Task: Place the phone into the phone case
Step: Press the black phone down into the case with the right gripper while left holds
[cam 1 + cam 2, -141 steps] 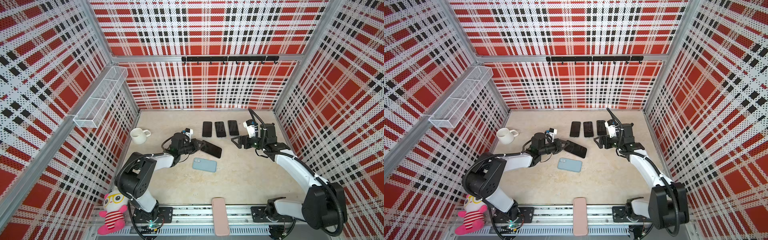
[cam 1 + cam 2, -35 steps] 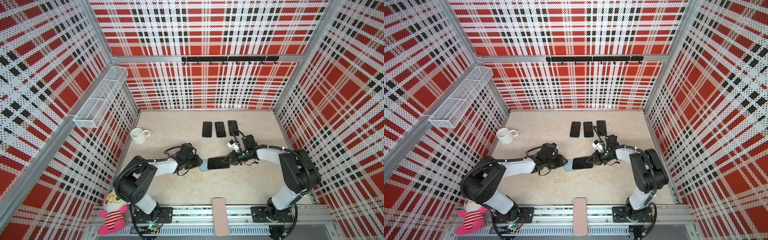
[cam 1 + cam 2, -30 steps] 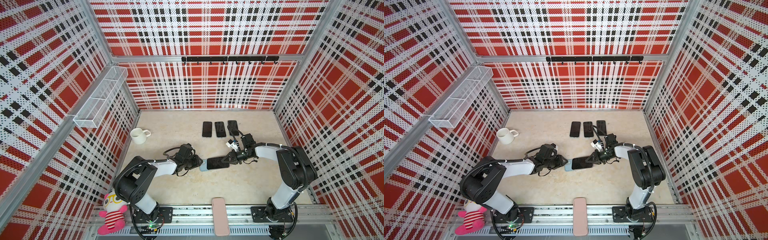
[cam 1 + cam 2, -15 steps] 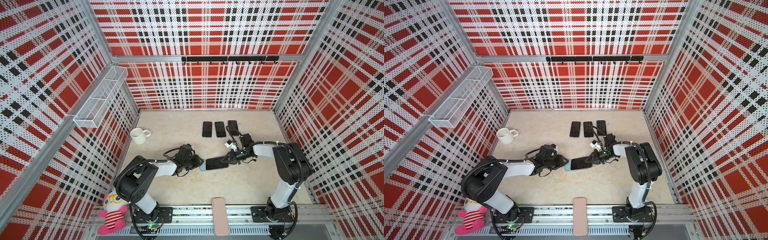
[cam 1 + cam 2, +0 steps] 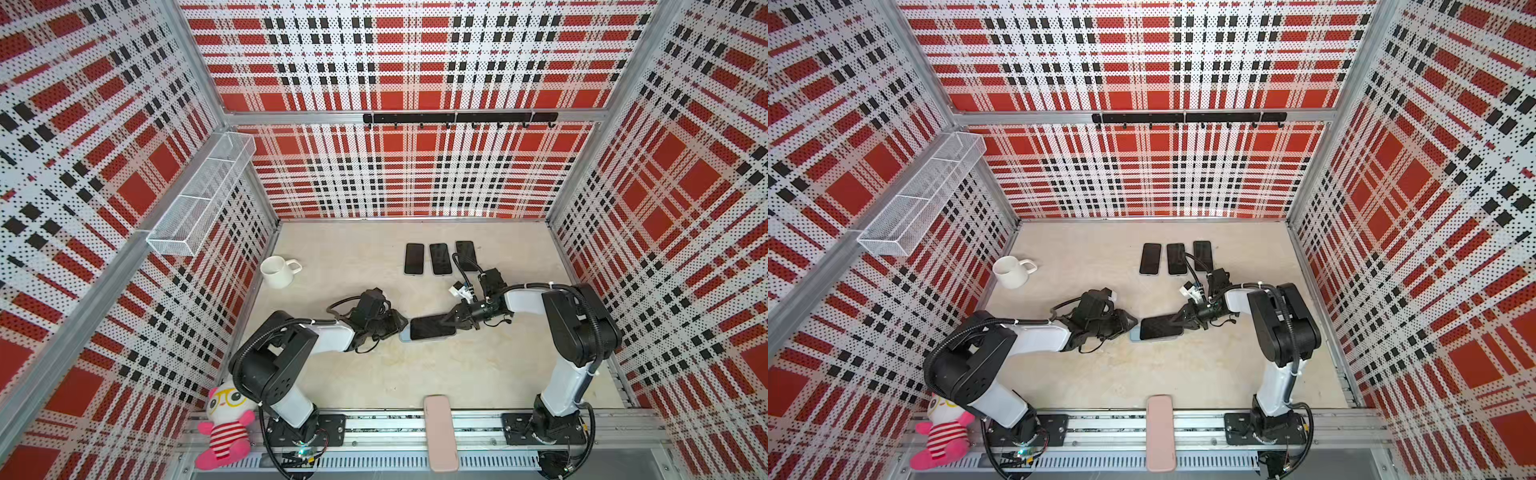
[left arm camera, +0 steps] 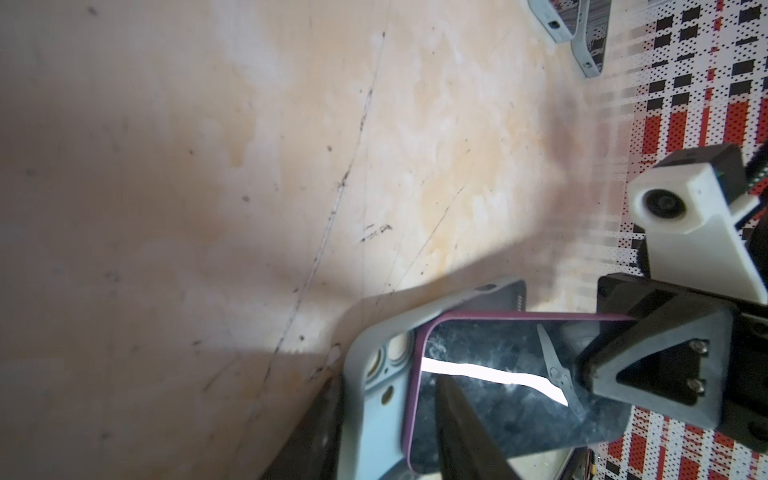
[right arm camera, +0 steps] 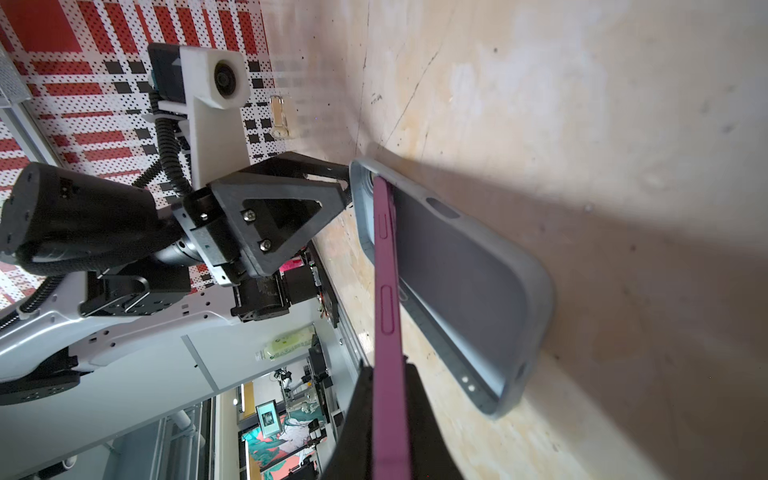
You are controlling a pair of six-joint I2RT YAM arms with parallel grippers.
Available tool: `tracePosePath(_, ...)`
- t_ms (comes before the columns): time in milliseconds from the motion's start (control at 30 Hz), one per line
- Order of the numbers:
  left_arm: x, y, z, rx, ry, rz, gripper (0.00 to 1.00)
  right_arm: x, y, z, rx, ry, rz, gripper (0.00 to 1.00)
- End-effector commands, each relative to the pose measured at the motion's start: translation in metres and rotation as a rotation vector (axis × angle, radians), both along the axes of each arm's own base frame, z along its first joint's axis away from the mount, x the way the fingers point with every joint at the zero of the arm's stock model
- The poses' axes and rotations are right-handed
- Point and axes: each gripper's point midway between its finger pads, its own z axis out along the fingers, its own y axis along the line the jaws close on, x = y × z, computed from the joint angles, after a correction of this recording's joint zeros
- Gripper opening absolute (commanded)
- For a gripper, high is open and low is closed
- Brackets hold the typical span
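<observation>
A light blue phone case (image 5: 404,336) (image 5: 1134,335) lies open side up in the middle of the table. My left gripper (image 5: 400,326) (image 6: 386,380) is part open around its camera-hole end, one finger outside the case wall and one over the screen. The phone (image 5: 430,327) (image 5: 1160,327), black-screened with a purple edge (image 7: 386,291), slants with its left end inside the case (image 6: 374,374) and its right end raised. My right gripper (image 5: 454,322) (image 7: 388,370) is shut on that raised end. The case's far end (image 7: 515,332) lies bare.
Three dark phones (image 5: 440,258) lie in a row at the back. A white mug (image 5: 277,272) stands at the left. A pink case (image 5: 440,432) rests on the front rail, a plush toy (image 5: 224,428) at the front left. A wire basket (image 5: 199,208) hangs on the left wall.
Several seconds ago the phone was at my left gripper and the case lay bare. Now my right gripper holds the phone over the case. In the last second it edged slightly left.
</observation>
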Motion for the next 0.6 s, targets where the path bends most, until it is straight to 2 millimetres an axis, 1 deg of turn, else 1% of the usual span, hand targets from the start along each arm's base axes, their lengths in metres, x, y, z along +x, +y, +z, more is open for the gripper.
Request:
tracePosePath(0, -0.019, -0.006, -0.015, 0.005, 0.051, -0.039, 0.4, -0.003, 0.004, -0.035, -0.1, 0.015, -0.018, 0.0)
tracePosePath(333, -0.017, -0.005, -0.019, 0.012, 0.05, -0.037, 0.4, -0.009, 0.023, -0.039, -0.071, 0.033, 0.038, 0.0)
tracePosePath(567, -0.011, -0.006, -0.017, 0.006, 0.037, -0.036, 0.4, -0.015, 0.027, -0.035, -0.055, 0.035, 0.071, 0.0)
